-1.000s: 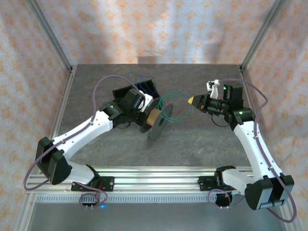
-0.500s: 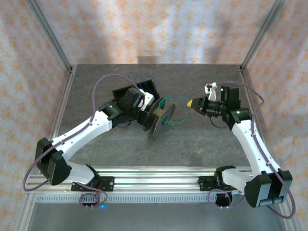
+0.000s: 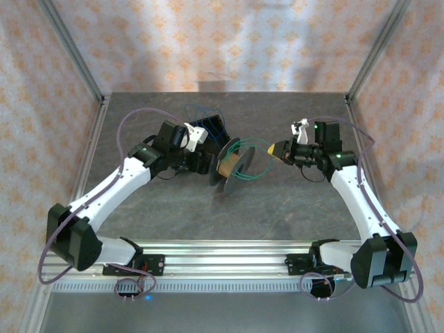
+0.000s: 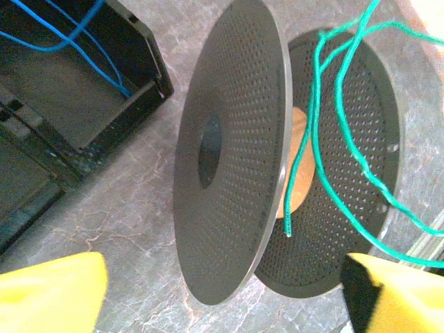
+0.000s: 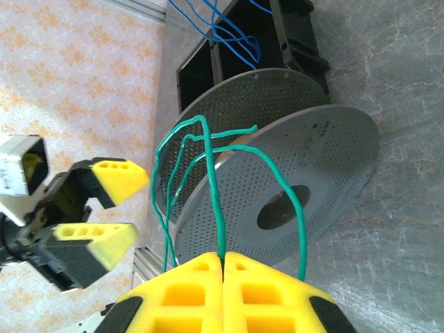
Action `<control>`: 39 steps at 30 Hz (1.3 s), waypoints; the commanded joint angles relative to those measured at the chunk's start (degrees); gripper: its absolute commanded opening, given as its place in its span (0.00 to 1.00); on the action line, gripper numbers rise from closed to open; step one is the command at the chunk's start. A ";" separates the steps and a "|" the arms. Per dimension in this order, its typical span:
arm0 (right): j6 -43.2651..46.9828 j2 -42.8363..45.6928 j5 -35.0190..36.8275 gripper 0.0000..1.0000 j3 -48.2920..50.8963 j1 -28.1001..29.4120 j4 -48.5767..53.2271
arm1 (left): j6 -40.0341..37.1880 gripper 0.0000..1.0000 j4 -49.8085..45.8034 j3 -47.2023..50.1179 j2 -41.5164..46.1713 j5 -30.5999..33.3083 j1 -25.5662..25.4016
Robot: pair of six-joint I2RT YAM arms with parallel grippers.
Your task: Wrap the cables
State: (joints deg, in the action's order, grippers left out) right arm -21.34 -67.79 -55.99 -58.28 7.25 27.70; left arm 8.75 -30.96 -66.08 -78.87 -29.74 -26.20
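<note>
- Right gripper (image 5: 222,274): the yellow pads are pressed flat together, and the green cable (image 5: 208,159) is pinched in the seam between them.
- Left gripper (image 5: 139,205): the jaws are held wide apart and nothing is gripped. In the left wrist view the spool (image 4: 229,152) is seen ahead, between the 2 fingers, untouched.
- The spool is stood on edge on the table (image 3: 173,208), roughly midway between the 2 arms.
- Green cable: 2 or 3 slack loops are draped over the flanges and into the gap. A cut end is seen hanging beside the tan core (image 4: 298,166). No turn is seen pulled snug against the core.
- Blue cable (image 4: 69,35): it is seen lying loose in the black box (image 4: 104,104) just beside the spool, apart from the core.
- Progress is judged early: the green winding is begun but loose, and the blue is not yet started.
- Left to do, as judged: the green slack is to be taken up turn by turn, then the blue is to be fetched and wound.
- Writing: no brand or label can be read. Small marks on 1 flange are too small to be made out.
</note>
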 commanded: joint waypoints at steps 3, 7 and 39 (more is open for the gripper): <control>0.94 -1.53 -1.94 0.00 -3.65 0.23 0.29 | -2.58 0.78 -4.61 -4.89 -4.13 -2.49 -0.39; 1.56 -2.12 -2.18 0.00 -4.10 0.18 0.99 | -3.16 0.77 -5.57 -7.08 -5.56 -2.48 -0.89; -1.32 -4.96 -5.10 0.00 -4.89 0.23 0.58 | -6.19 0.55 -8.42 -13.10 -13.03 -3.70 -2.18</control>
State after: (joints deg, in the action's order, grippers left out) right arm -21.82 -72.14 -59.40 -61.84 7.25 29.12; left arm 3.29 -39.81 -77.28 -91.61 -32.58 -28.14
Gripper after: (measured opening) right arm 0.039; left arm 0.548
